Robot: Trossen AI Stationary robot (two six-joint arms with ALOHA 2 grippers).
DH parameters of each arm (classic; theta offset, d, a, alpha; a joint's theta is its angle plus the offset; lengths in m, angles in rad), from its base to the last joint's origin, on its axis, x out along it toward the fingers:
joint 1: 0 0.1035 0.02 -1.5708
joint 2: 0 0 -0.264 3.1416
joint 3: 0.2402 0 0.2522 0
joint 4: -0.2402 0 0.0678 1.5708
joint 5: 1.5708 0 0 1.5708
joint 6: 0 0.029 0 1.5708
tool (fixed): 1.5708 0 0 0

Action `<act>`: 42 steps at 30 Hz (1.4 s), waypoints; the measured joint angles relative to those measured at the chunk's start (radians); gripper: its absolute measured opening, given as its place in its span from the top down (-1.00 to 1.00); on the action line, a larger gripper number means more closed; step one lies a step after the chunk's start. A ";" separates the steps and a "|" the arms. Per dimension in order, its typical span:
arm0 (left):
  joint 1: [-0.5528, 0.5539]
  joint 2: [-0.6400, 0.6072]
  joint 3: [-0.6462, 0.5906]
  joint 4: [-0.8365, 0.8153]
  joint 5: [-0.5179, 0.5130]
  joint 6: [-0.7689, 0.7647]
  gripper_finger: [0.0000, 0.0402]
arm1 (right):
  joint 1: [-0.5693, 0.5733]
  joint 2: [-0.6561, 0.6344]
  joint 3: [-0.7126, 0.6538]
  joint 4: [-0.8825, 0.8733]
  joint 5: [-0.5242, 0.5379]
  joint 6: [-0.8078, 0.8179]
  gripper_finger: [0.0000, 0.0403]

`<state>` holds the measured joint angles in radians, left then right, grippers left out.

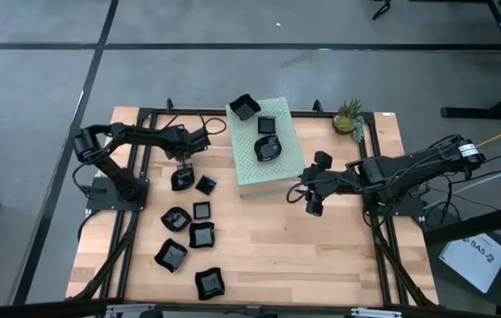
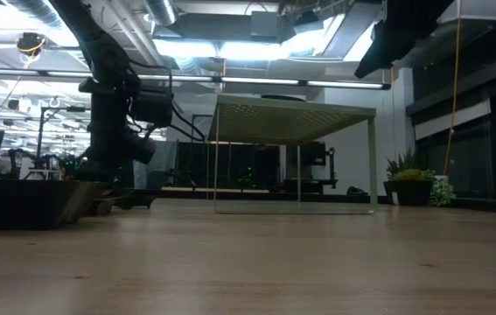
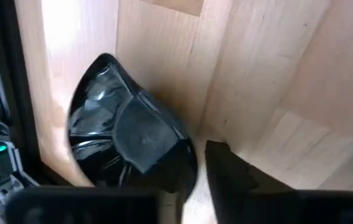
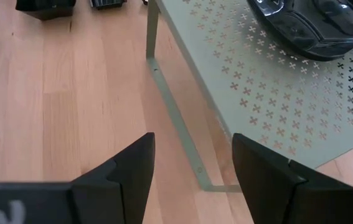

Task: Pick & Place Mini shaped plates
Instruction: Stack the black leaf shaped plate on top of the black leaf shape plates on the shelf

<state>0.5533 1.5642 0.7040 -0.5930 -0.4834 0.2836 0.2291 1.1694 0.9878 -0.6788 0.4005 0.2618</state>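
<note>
Several mini shaped plates, small glossy black dishes, lie on the left half of the wooden table, among them one (image 1: 201, 210) and another (image 1: 170, 255). Three more rest on the pale green perforated box (image 1: 272, 172), one of them (image 1: 269, 149) near its middle. My left gripper (image 1: 182, 172) is down over a wavy-rimmed plate (image 3: 126, 146) that sits on the wood. Its two fingers are on either side of the plate's rim. My right gripper (image 4: 195, 162) hangs open by the box's corner (image 4: 213, 180), holding nothing.
A small pineapple-like plant (image 1: 349, 116) stands at the back right. Black frame rails (image 1: 135, 221) run along both sides of the table. The box (image 2: 296, 109) stands on thin legs. White paper (image 1: 475, 256) lies off the table's right side.
</note>
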 joint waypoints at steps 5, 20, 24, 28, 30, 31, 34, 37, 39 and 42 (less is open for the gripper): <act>-0.001 0.000 0.001 0.001 0.005 -0.012 0.97 | 0.000 0.000 0.000 0.000 0.000 -0.001 -0.05; -0.016 -0.184 0.000 -0.018 0.064 -0.039 0.99 | 0.000 0.000 0.000 0.000 -0.001 0.023 -0.05; -0.014 -0.240 0.000 -0.048 0.069 -0.039 0.99 | 0.000 0.000 0.000 0.001 0.000 0.023 -0.05; 0.000 -0.260 0.000 -0.088 0.124 -0.038 0.99 | 0.000 0.000 0.000 0.010 0.000 0.024 -0.05; 0.000 -0.260 0.000 -0.106 0.133 -0.043 0.96 | 0.000 0.000 0.000 0.019 -0.001 0.023 -0.05; -0.001 -0.260 0.000 -0.114 0.128 -0.051 0.94 | 0.000 0.000 0.000 0.023 -0.001 0.023 -0.05; -0.006 -0.262 0.000 -0.115 0.102 -0.079 0.87 | 0.000 0.000 0.001 0.026 -0.001 0.023 -0.05; -0.010 -0.279 0.000 -0.112 0.125 -0.083 0.94 | 0.000 0.000 0.001 0.026 0.000 0.023 -0.05; -0.010 -0.284 0.000 -0.117 0.136 -0.083 0.98 | 0.000 0.000 0.001 0.025 0.000 0.023 -0.05; -0.010 -0.292 0.000 -0.120 0.136 -0.087 0.99 | 0.000 0.000 0.001 0.024 -0.001 0.024 -0.05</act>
<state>0.5430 1.2725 0.7040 -0.7133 -0.3474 0.1963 0.2291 1.1698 0.9886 -0.6551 0.3997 0.2854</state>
